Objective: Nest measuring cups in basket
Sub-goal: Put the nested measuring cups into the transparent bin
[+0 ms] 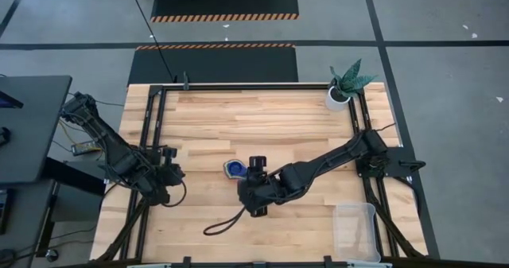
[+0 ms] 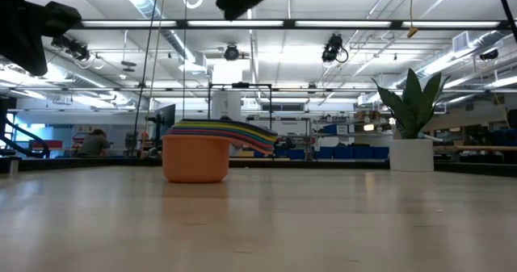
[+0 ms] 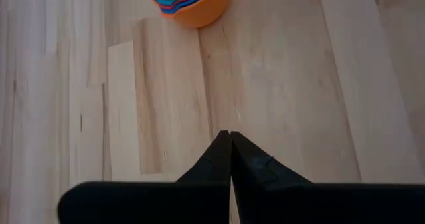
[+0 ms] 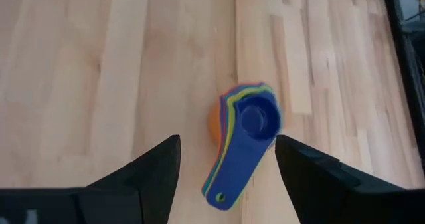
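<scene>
The measuring cups (image 1: pixel 235 168) stand nested in one stack on the wooden table, the orange cup's base (image 2: pixel 195 171) down and a dark blue cup (image 4: pixel 255 117) on top. Their handles fan out to one side. My right gripper (image 4: pixel 227 139) hangs open above the stack, its fingers clear of the cups on either side in the right wrist view; it shows in the high view (image 1: pixel 253 169) just right of them. My left gripper (image 3: pixel 230 135) is shut and holds nothing, above the table's left part (image 1: pixel 170 173). The clear basket (image 1: pixel 355 230) sits at the near right corner.
A white pot with a green plant (image 1: pixel 340 93) stands at the far right corner. A black cable loop (image 1: pixel 223 224) hangs under my right arm near the table's front. Bare wood lies between the cups and the basket.
</scene>
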You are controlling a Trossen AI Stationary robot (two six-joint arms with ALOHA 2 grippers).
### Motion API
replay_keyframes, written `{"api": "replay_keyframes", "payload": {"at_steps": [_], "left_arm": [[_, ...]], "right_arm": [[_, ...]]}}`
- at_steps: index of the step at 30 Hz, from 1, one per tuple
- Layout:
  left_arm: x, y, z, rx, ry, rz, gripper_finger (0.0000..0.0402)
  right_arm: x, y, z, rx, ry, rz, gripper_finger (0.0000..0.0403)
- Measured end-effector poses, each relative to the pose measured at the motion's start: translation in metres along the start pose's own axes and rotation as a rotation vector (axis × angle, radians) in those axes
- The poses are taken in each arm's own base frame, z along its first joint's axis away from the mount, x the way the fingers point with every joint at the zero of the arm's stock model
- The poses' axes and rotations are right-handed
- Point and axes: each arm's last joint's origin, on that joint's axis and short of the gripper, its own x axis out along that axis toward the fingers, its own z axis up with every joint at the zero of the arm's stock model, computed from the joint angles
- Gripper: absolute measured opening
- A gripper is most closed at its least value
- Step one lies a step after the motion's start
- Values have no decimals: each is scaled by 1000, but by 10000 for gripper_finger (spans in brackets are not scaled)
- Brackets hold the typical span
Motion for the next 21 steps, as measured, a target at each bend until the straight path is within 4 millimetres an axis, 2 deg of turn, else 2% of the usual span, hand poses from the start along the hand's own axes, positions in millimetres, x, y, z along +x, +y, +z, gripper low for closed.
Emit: {"api": "replay_keyframes", "payload": {"at_steps": [7, 14, 21], "left_arm": [[0, 0, 0, -2, -2, -1, 7], [0, 0, 1, -3, -5, -3, 7], [0, 0, 1, -4, -5, -3, 7]], "right_arm": [[21, 11, -10, -77, -32, 21, 252], [33, 15, -17, -152, -65, 2, 252], [55, 25, -34, -242, -128, -5, 252]]}}
